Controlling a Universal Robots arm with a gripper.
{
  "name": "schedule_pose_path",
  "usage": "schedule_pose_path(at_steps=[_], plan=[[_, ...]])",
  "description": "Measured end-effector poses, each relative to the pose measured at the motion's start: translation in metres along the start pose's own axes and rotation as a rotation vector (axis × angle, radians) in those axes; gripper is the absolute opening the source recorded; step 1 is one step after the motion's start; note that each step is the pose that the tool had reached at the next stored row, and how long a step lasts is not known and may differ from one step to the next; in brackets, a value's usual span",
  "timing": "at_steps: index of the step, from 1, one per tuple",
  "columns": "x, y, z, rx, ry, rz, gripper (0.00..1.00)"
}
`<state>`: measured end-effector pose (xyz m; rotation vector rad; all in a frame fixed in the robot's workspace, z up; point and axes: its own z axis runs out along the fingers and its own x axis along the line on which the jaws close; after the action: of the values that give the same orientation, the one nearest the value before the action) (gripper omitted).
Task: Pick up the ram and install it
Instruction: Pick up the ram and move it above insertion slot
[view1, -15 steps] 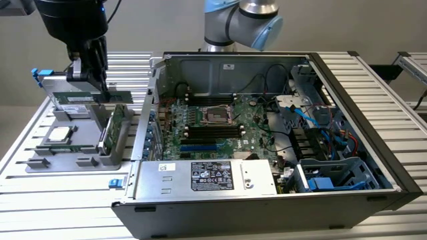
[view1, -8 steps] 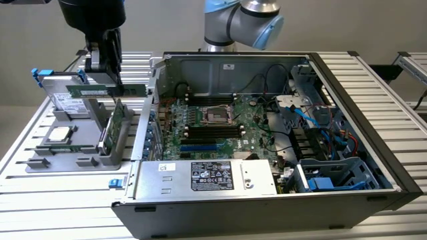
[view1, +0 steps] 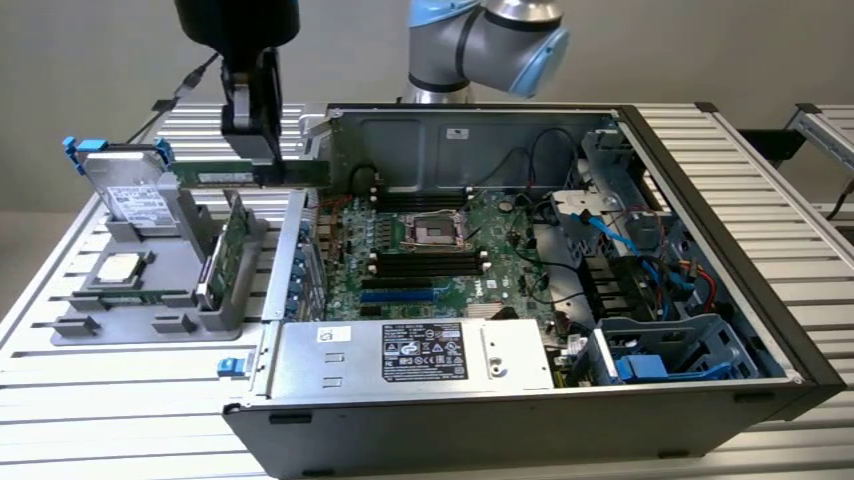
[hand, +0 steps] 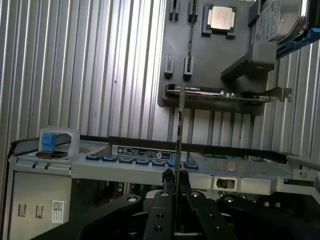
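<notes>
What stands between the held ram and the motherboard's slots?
The ram hangs by the case's edge. The case's side wall stands between it and the slots. The ram appears higher than the rim, and nothing visible blocks it above that.

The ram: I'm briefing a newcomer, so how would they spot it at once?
Start at the open computer case; at the exterior view's left lies a grey tray. Near it, the gripper holds the ram aloft: a long narrow green stick, unlike the broader green card standing in the tray.
</notes>
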<state>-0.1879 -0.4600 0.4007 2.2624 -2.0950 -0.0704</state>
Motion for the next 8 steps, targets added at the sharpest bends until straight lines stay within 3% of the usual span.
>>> schedule_pose_path(at_steps=[8], plan=[[0.003,-0.0354,-0.0046,-0.0012,-0.0009,-0.007,0.14]])
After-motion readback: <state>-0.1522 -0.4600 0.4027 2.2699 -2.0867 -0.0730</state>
